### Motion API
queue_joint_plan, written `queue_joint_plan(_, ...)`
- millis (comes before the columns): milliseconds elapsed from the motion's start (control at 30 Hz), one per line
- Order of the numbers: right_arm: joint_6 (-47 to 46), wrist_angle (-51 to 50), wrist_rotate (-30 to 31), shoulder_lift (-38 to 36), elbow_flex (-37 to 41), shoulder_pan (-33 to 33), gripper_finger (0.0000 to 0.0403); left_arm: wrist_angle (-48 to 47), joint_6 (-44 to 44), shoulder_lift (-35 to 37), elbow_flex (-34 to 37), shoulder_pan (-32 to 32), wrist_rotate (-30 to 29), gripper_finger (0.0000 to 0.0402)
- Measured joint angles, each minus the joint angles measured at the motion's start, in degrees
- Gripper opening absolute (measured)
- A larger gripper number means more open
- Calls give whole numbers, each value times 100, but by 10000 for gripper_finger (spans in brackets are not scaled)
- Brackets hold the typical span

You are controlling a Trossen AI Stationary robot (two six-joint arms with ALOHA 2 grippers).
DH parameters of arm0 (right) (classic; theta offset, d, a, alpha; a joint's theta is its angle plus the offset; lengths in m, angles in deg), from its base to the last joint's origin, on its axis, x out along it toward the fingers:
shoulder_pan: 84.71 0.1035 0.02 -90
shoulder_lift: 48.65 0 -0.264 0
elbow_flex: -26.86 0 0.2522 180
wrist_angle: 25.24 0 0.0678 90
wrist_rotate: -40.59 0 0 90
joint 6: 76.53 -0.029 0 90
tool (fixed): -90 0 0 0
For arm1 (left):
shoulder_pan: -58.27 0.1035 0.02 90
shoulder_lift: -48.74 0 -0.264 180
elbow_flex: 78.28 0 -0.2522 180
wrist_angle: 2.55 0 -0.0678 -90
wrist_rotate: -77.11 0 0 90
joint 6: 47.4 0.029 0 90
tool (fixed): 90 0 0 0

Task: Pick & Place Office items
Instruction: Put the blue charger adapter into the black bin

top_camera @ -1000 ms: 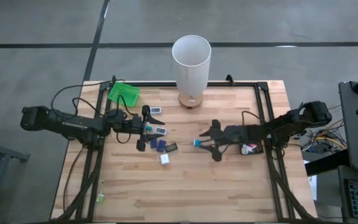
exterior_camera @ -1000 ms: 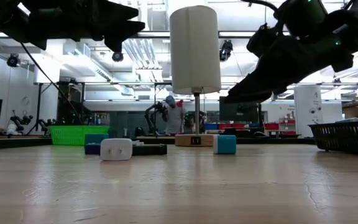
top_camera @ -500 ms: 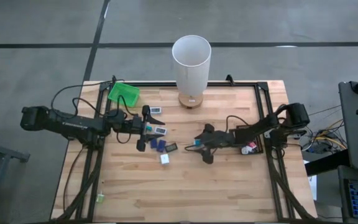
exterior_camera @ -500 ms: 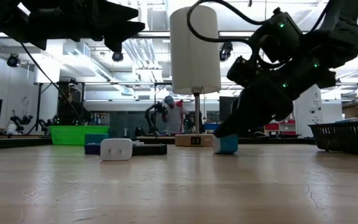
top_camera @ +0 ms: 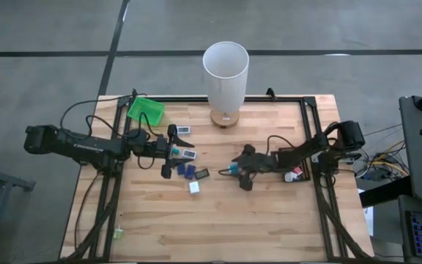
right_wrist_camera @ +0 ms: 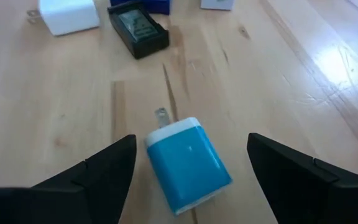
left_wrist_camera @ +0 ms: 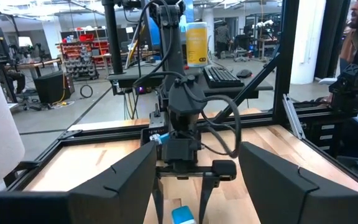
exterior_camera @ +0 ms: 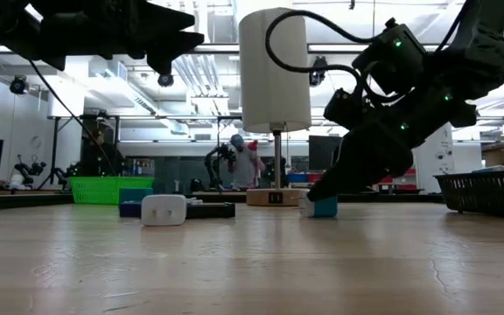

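A teal block with a white end and a metal prong [right_wrist_camera: 188, 163] lies flat on the table near its middle [top_camera: 231, 169], [exterior_camera: 321, 206]. My right gripper [right_wrist_camera: 191, 149] is low over it and open. One finger stands on each side, and a gap shows on both sides. More office items lie left of it: a white block [top_camera: 194, 188], dark blue pieces [top_camera: 185, 171], a black piece [top_camera: 202, 174] and a white and teal piece [top_camera: 187, 154]. My left gripper [top_camera: 173, 152] hovers open above this cluster, high in the low view [exterior_camera: 160, 39].
A tall white cylinder [top_camera: 226, 73] stands on a wooden base at the far edge. A green tray [top_camera: 146, 110] sits at the far left corner. A black tray [top_camera: 297, 174] holding small pieces sits at the right edge. Bare wood lies toward the near edge.
My right gripper has come almost straight down from well above the table to the teal block, so its fingers now stand on either side of it. The block has stayed in place. My left arm has kept still.
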Motion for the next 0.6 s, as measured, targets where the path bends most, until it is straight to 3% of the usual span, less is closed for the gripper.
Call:
queue_joint_plan(367,127,-223,-24,11,-76,-14,292,0,0,0,0,0,-2,238)
queue_joint_plan(600,122,-371,-25,12,-87,-14,258,-1,-1,0,0,0,-2,237)
